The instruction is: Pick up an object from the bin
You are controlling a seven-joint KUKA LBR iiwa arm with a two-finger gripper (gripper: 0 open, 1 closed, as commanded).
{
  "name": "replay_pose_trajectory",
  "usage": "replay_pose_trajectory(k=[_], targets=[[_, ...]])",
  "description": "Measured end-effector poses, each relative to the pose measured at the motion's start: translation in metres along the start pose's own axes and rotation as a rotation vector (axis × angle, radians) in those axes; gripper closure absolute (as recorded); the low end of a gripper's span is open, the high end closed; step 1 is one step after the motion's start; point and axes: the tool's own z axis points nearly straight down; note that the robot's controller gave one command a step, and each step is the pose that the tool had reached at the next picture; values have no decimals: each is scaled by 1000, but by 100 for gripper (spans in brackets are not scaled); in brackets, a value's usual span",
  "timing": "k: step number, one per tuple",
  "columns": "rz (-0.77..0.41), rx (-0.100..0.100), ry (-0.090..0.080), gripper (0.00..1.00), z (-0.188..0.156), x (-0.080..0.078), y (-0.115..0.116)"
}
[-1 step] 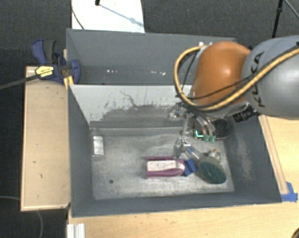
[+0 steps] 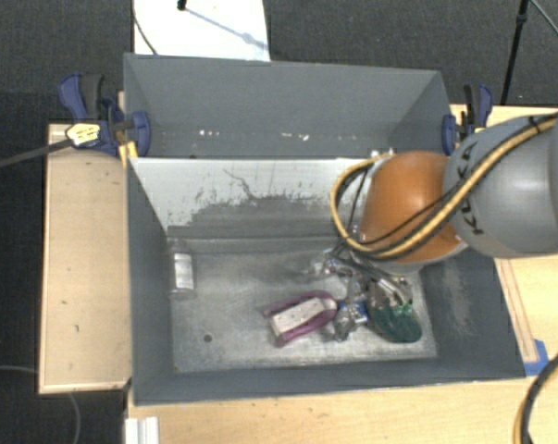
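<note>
Your claw (image 2: 357,311) is down near the floor of the grey metal bin (image 2: 260,128), and you cannot tell whether it is open or closed. Just to its left lies a flat purple-and-silver oblong packet (image 2: 302,315), and just to its right a dark green rounded lump (image 2: 396,323). Well off to the left is a small pale grey block (image 2: 183,271).

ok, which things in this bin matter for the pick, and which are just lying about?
In play: gripper, low at front right of the bin; purple and silver packet and dark green lump, both next to it. Which one it's after, can't tell.
Lying about: small pale block, alone on the floor's left.
</note>
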Motion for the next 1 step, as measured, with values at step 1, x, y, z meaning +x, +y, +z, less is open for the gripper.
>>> replay_pose_trajectory(k=[1], targets=[[33, -2, -4, 0, 7, -3, 35]])
